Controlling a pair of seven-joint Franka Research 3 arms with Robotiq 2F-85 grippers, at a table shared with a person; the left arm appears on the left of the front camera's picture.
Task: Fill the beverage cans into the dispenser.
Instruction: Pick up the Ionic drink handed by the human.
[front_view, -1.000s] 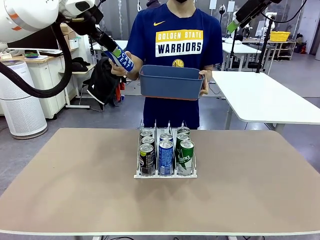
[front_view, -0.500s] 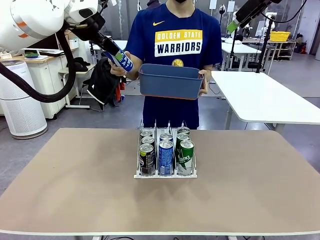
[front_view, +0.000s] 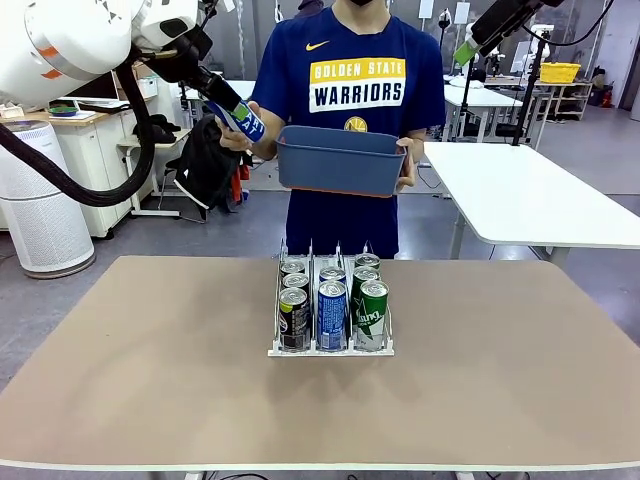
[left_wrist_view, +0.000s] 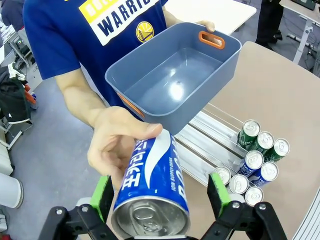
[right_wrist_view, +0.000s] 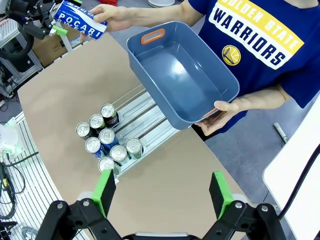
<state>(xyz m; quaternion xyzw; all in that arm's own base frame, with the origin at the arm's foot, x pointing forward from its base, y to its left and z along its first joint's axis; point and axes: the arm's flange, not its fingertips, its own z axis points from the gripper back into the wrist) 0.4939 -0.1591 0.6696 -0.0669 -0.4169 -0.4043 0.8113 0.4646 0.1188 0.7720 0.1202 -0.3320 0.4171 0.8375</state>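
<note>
Tan worktop (front_view: 150, 380) spans lower frame. Dead centre on it: the clear dispenser (front_view: 330, 349), w/ cans (front_view: 332, 314) upright in 3 lanes, black left, blue mid, green right.

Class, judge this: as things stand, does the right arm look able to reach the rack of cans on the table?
Probably yes. The right claw hangs open and empty high above the table, and the rack lies below it with nothing between; the bin the person holds sits off to one side.
</note>
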